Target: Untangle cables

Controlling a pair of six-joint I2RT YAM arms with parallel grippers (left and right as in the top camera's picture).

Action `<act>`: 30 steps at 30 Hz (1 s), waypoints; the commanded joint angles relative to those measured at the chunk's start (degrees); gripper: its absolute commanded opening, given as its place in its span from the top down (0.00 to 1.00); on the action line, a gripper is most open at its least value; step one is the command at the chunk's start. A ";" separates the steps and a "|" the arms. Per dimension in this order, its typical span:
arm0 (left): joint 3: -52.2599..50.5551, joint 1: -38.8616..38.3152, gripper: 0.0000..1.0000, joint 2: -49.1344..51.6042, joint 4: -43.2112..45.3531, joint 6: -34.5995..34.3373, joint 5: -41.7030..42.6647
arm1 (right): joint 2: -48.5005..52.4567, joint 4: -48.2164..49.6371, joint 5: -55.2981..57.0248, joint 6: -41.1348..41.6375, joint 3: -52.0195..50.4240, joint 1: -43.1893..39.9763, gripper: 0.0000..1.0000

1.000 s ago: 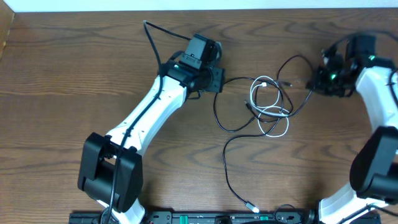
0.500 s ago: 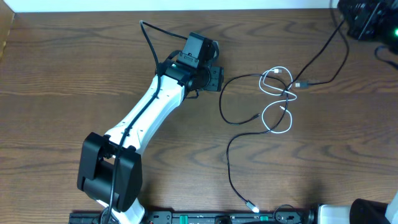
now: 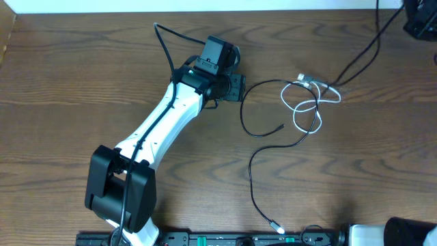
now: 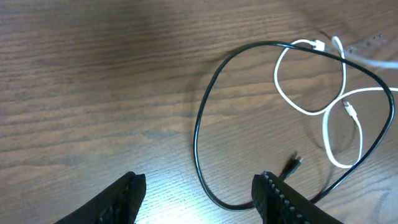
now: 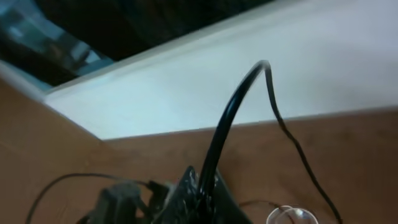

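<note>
The black cable [image 3: 243, 113] loops on the table in front of my left gripper [image 3: 235, 87], which is open and empty. In the left wrist view my left gripper [image 4: 199, 202] straddles the bottom of the black cable's loop [image 4: 198, 134] without touching it. The white cable [image 3: 307, 102] lies coiled across the black one; it also shows in the left wrist view [image 4: 298, 106]. My right gripper [image 5: 202, 186] is shut on the black cable [image 5: 236, 106], holding it high. The cable hangs slack from the overhead's far right corner, where the arm's dark body [image 3: 418, 20] shows.
One black plug [image 3: 276, 225] lies near the front edge, another [image 3: 281, 128] inside the loop. The left arm's own thick wire [image 3: 164, 41] arches at the back. A pale wall [image 5: 249, 37] borders the table's far edge.
My right gripper has risen and swung to the far right corner with the black cable, lifting part of it. The white coil was dragged right and back. The left arm has not moved.
</note>
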 commanded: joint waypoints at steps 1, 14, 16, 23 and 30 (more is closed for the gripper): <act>0.35 0.22 0.41 -1.27 -0.42 0.24 -0.81 | 3.02 -3.63 -3.06 2.12 0.37 0.55 0.99; 0.35 0.22 0.41 -1.27 -0.83 0.87 -0.81 | 5.86 -11.32 -26.10 3.56 0.37 3.56 0.99; 0.35 0.22 0.40 -1.27 -1.18 0.87 -0.81 | 5.86 -10.49 -29.79 3.56 0.37 3.91 0.99; 0.35 0.22 0.41 -1.27 -2.14 0.85 -0.76 | 6.45 -17.18 6.82 2.03 0.11 5.18 0.99; 0.33 0.20 0.41 -1.27 -3.13 0.83 0.31 | 8.55 -19.15 9.73 1.38 -0.24 8.90 0.99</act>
